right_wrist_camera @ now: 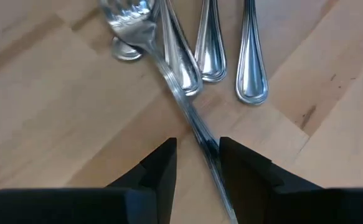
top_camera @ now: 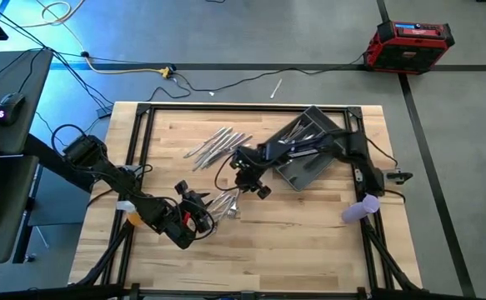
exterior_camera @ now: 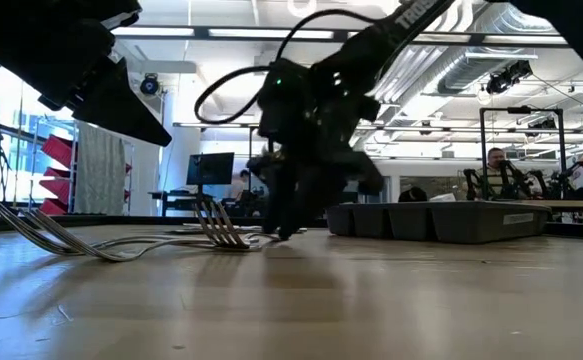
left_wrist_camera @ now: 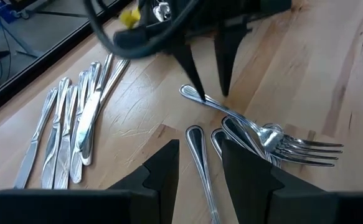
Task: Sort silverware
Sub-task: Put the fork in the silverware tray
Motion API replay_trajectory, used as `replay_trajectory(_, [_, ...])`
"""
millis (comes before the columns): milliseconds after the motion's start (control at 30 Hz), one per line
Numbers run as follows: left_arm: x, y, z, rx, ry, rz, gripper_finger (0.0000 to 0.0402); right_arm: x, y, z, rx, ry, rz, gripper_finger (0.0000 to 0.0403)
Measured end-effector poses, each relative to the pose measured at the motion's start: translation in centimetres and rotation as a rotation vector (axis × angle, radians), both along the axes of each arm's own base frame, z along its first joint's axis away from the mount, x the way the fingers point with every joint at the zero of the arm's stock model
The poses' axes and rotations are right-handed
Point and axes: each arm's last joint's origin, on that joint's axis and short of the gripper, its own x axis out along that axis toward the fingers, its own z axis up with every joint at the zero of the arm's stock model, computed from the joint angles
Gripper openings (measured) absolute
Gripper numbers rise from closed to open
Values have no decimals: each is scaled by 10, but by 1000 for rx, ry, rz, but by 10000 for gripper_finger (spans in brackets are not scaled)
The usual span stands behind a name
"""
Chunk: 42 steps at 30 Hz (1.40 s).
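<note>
Near the table's (top_camera: 309, 258) centre, the right tool (top_camera: 244, 180) points down with its fingers (right_wrist_camera: 162, 163) partly open, straddling the handle of a fork (right_wrist_camera: 187, 118); it seems to touch rather than hold it. At its seven o'clock the left tool (top_camera: 201, 215), partly open and empty, hovers beside the fork cluster (top_camera: 224, 204). Knives (top_camera: 217, 143) lie at eleven o'clock, the grey tray (top_camera: 305, 171) at two o'clock

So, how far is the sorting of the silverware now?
Partly done. Some shiny metal pieces already lie in the dark grey compartmented plastic tray. In hand: the right gripper straddles one slim silver fork handle, jaws open. Left: the row of silver knives, the fork pile by the left gripper.
</note>
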Motion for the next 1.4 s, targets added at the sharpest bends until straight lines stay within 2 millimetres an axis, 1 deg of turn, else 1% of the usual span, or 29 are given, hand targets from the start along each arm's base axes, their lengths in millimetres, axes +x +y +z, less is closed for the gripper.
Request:
replay_trajectory(200, [0, 1, 0, 15, -5, 7, 103, 13, 1, -10, 59, -12, 36, 110])
replay_trajectory(333, [0, 1, 0, 20, -4, 5, 104, 14, 3, -16, 52, -9, 56, 110])
replay_trajectory(433, [0, 1, 0, 20, -3, 4, 103, 14, 3, -18, 58, 16, 24, 110])
replay_trajectory(533, [0, 1, 0, 17, -1, 3, 103, 10, 3, -13, 64, 64, -15, 110])
replay_trajectory(733, [0, 0, 0, 14, 1, 1, 103, -4, 4, 4, 74, 172, -81, 110])
replay_trajectory(867, [0, 0, 0, 13, 2, 1, 104, -5, 12, 9, 69, 164, -64, 110])
replay_trajectory(1033, [0, 0, 0, 8, 3, -1, 104, -1, 29, 2, 71, 156, -27, 110])
replay_trajectory(1300, [0, 0, 0, -3, 9, -6, 104, 8, 53, -1, 31, 125, -114, 110])
replay_trajectory(1400, [0, 0, 0, -4, 10, -7, 103, 9, 60, -4, -16, 132, -141, 96])
